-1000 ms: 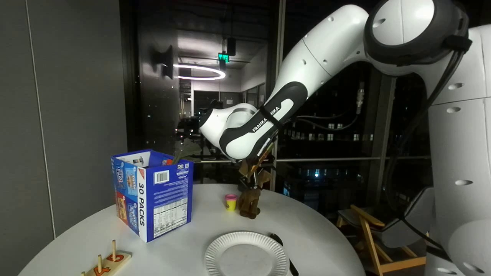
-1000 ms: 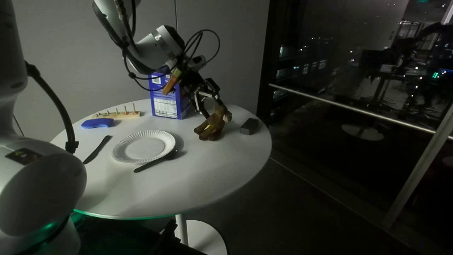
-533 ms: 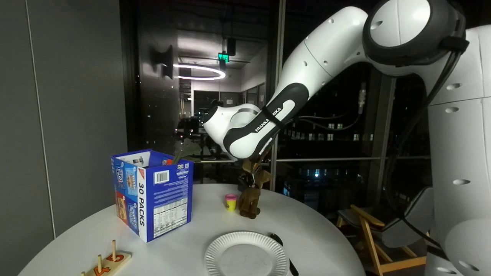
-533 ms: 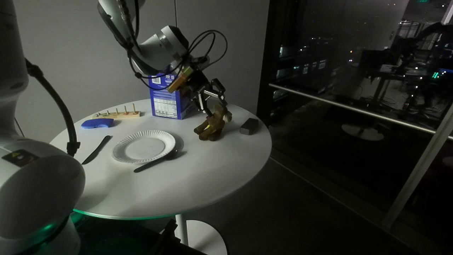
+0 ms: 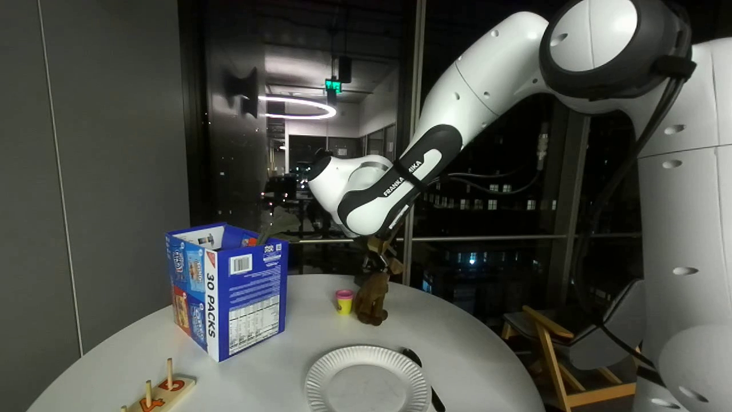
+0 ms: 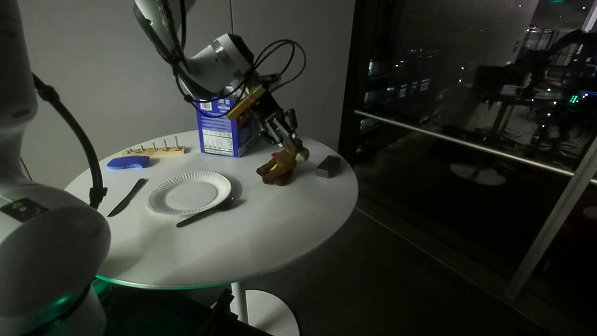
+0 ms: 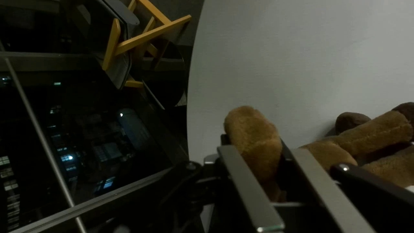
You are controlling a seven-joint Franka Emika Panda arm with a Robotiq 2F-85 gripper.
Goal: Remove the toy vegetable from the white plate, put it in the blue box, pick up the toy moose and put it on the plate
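If you start with the toy moose (image 6: 282,167), it's sitting on the round table (image 6: 261,219), legs and rump seemingly resting on top, so I'd say no lift yet. The gripper (image 7: 254,144) is clamped on it: the wrist view has a stubby plush end, some bit of the head I'd guess, squeezed between its jaws with no gap I can make out. So the grab part looks done to me.

Just beside the moose, at nine o'clock in an exterior view, there's a yellow pot (image 5: 343,305), pink on top; can't tell if they touch. Further out at nine is the blue box (image 5: 255,320), with what looks like the leafy top of the toy vegetable (image 5: 278,226) sticking up past its rim. The rest is hidden, but if I'm reading those leaves right, the first half of the job is pretty much done.

Swing round to six o'clock from the moose in an exterior view and you get the white plate (image 5: 366,386): the vegetable's off it, the moose isn't on it. A dark utensil (image 6: 200,216) lies just beside the plate at about five o'clock in an exterior view, and a dark knife (image 6: 128,197) is near it at nine.

What's left, by my count: lift the moose, carry it over, set it down, let go. Soft toy held by one end will probably dangle, so I'd clear that pot first.
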